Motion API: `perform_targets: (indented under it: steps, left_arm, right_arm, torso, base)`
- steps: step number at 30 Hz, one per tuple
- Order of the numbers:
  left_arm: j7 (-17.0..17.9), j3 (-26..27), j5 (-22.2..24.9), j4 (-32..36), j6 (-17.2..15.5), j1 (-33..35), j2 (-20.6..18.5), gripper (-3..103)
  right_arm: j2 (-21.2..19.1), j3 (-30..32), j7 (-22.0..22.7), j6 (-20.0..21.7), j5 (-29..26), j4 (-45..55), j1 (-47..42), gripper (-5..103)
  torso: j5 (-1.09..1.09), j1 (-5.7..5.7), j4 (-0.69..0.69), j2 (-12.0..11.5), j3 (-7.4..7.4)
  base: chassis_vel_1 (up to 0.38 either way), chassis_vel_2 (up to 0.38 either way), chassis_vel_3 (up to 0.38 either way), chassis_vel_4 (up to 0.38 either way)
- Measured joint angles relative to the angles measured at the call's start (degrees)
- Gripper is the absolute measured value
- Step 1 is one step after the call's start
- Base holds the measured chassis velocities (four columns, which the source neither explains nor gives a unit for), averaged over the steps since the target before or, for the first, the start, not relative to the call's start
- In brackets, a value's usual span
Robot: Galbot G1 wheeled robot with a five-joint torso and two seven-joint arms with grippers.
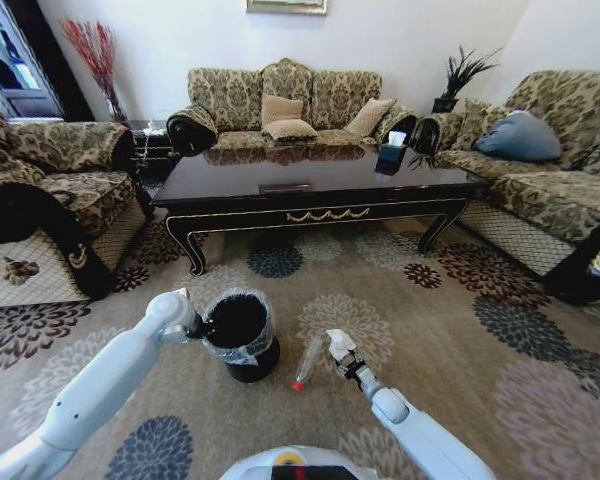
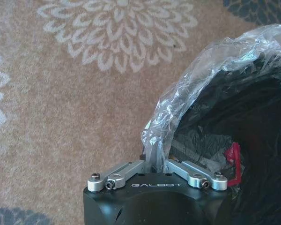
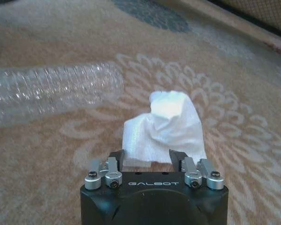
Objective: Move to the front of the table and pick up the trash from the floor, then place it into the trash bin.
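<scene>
While still short of the long glossy black desk: left claw clamped on round black liner-bagged trash bin; right claw closing around crumpled white paper wad on carpet; clear crushed red-capped bottle on floor, unbinned.

You see 3 patterned sofas around a floral carpet, and red branches behind.

the clear bottle runs off the right wrist view's edge, its cap out of frame. the paper wad hides its lower edge between the jaws. the trash bin is cut by the frame; a red thing inside is unclear.
</scene>
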State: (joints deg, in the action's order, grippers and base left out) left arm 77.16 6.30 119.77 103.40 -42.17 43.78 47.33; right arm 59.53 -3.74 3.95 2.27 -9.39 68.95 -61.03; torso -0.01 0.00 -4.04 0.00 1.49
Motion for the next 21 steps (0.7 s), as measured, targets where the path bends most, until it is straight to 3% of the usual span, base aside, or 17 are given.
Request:
perform_targets:
  steps: [3, 5, 7, 11, 13, 17, 21]
  left_arm:
    - [-0.03, -0.1, 0.12, -0.18, 0.02, -0.66, -0.06, 0]
    - [-0.04, -0.2, 0.33, -0.42, 0.04, -1.27, -0.28, 0]
    - [-0.04, -0.2, 0.34, -0.51, 0.04, -1.32, -0.29, 0]
    - [-0.04, -0.19, 0.09, -0.63, 0.05, -0.8, 0.1, 0]
    - [-0.04, -0.17, -0.05, -0.64, 0.04, -0.52, 0.31, 0]
    - [-0.04, -0.11, -0.42, -0.68, 0.04, -0.03, 0.68, 0]
    - [-0.18, -0.06, -0.57, -0.69, 0.04, 0.14, 0.83, 0]
  right_arm:
    - [0.28, 0.01, -0.01, 0.0, -0.37, -0.97, 0.25, 52]
    - [0.63, 0.02, -0.01, 0.02, -0.89, -1.88, 0.54, 37]
    - [0.72, 0.01, -0.01, 0.03, -0.91, -2.01, 0.58, 37]
    - [0.84, -0.14, 0.07, 0.03, -0.9, -1.81, 0.34, 15]
    - [0.9, -0.16, 0.13, 0.03, -0.86, -1.7, 0.26, 9]
    - [0.99, -0.28, 0.35, 0.01, -0.55, -1.5, 0.09, 2]
    - [0.87, -0.29, 0.56, -0.02, -0.28, -1.0, -0.27, 0]
  torso:
    - [0.01, 0.0, -0.02, 0.0, 0.0]
    - [0.01, 0.0, -0.02, 0.0, 0.0]
    - [0.01, 0.0, -0.01, 0.0, 0.0]
    - [0.01, 0.0, -0.01, 0.0, -0.01]
    - [0.01, 0.0, -0.01, 0.0, 0.0]
    - [0.0, 0.0, -0.01, 0.0, -0.01]
    - [0.01, 0.0, -0.01, 0.0, 0.0]
  base:
    - [0.0, 0.0, 0.0, 0.0]
    - [0.0, 0.0, 0.0, 0.0]
    - [0.0, 0.0, 0.0, 0.0]
    - [0.0, 0.0, 0.0, 0.0]
    - [0.0, 0.0, 0.0, 0.0]
    - [0.0, 0.0, 0.0, 0.0]
    - [0.0, 0.0, 0.0, 0.0]
